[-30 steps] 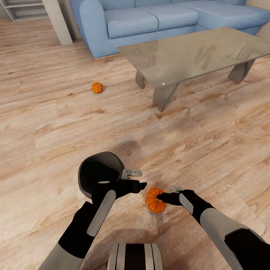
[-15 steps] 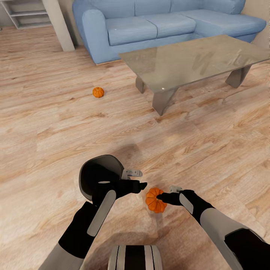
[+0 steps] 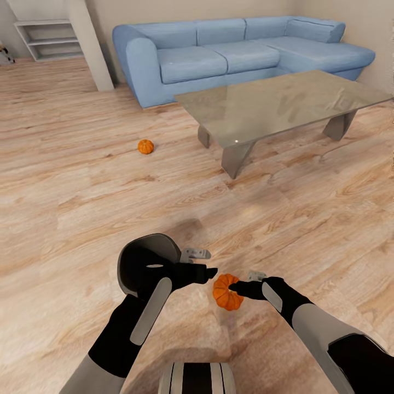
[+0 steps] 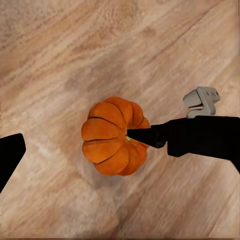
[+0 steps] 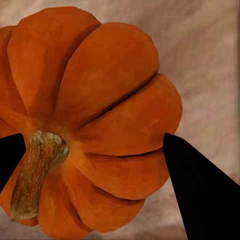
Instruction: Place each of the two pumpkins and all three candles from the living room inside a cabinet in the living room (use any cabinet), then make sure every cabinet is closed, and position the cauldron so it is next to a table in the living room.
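Wooden living-room floor [image 3: 65, 180], blue sofa [image 3: 219, 49] and glass table [image 3: 273, 104] ahead.
The view has tilted up; both arms keep their pose: right tool [image 3: 234, 288] clasps a pumpkin [image 3: 225, 293], left tool [image 3: 210, 271] clamps the cauldron [image 3: 145, 262]; second pumpkin [image 3: 145, 146] lies on the floor near the table's corner.

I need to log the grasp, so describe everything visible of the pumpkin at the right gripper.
The pumpkin is small, bright orange and deeply ribbed, with a brownish, rough-looking stem. It sits between the fingers of the right gripper, whose fingers flank its sides. It is above the wood floor, just right of the left gripper. Whether it touches the floor cannot be told.
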